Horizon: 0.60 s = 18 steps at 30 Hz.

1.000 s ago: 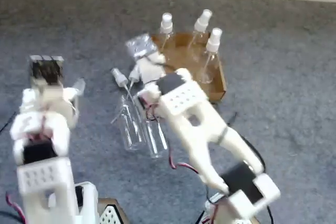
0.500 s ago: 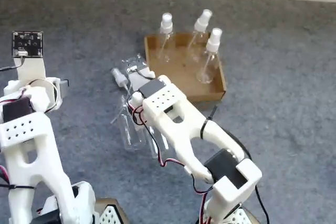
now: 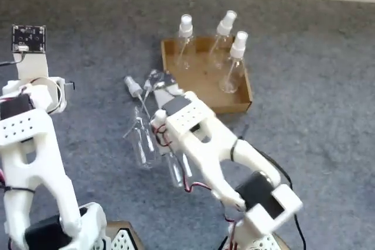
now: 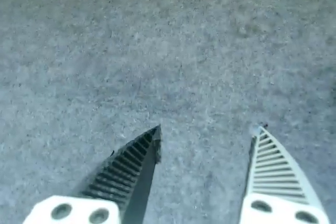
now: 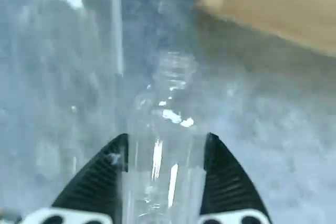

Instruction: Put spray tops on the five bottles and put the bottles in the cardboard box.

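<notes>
A capless bottle [image 5: 163, 119], lying near the middle of the carpet [image 4: 157, 51] beside the cardboard box [image 5: 273, 3], is being clamped by the right gripper [image 5: 167, 137]; the left gripper [image 4: 208, 128] is being held spread apart above the carpet's left edge

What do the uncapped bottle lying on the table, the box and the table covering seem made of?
Bottle: probably clear glossy plastic, see-through with bright glints; glass is possible.
Box: matte brown cardboard, thin walls.
Table covering: grey carpet or felt, fuzzy speckled nap.
</notes>
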{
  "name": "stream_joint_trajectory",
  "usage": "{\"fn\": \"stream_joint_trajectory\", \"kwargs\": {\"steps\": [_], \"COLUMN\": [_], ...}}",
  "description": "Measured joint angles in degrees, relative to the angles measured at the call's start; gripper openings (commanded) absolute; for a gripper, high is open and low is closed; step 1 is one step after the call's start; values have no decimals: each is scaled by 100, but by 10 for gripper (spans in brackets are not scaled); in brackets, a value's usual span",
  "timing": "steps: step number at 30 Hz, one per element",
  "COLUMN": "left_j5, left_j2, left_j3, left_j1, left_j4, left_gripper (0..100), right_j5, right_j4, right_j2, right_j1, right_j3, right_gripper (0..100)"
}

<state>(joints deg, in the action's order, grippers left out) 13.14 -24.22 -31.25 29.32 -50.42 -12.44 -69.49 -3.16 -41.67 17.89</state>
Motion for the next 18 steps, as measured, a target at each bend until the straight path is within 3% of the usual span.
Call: {"fn": "stream_joint_trajectory", "kwargs": {"steps": [3, 8, 13, 18], "left_j5": [0, -431, -1090, -1908], "left_j2": [431, 1451, 2673, 4018], "left_j3": [404, 1653, 3024, 4185], "left_j1": [-123, -932, -1697, -2286], "left_j4": [-114, -1116, -1618, -1626], "left_gripper": [252, 252, 252, 251], "right_j5": [738, 2004, 3411, 4237], "right_j4": [-642, -1670, -1934, -1310], "right_j2": [774, 2215, 2866, 2585], "right_j1": [237, 1222, 3314, 5407], "right_j3": [0, 0, 0, 0], "right_gripper": [4, 4, 4, 4]}}
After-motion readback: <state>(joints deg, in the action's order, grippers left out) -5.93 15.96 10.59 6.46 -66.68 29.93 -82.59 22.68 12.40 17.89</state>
